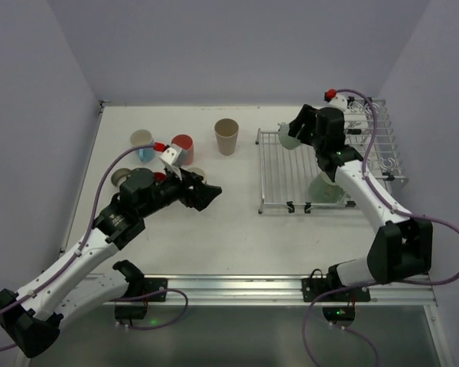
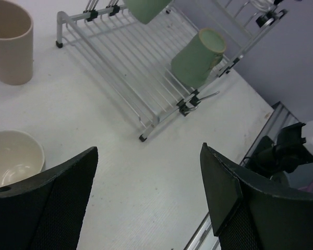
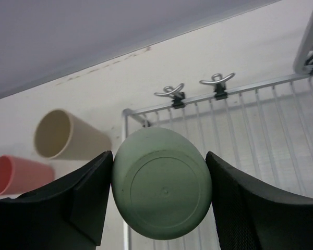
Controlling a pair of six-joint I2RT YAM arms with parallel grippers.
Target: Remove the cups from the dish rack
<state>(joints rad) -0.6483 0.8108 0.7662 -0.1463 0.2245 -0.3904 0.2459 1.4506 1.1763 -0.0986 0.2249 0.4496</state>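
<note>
Farthest left on the white table [image 1: 237, 237], a matte red cup [image 1: 182, 145] and a blue cup with a cream rim [image 2: 13, 159] stand upright, already off the rack. Just right of them the left gripper [image 2: 148, 151] hovers well above the table with its jaws spread wide and nothing between them. Next comes a tall beige handleless tumbler [image 1: 226, 136], standing near the left edge of the silver wire dish rack [image 1: 279, 180]. Over the rack's far left corner, the right gripper [image 3: 158, 161] is closed on a smooth sage green cup [image 3: 161, 192], one finger pressed to each side of its round wall and its flat base facing the wrist camera. That grip looks to me like the weak point: on a curved, slick wall the cup could twist or slide out. Carried left and low, it might also knock over the beige tumbler. A second sage green cup [image 2: 198, 57] lies tilted on the rack's near end and could roll if the wires are jolted.
</note>
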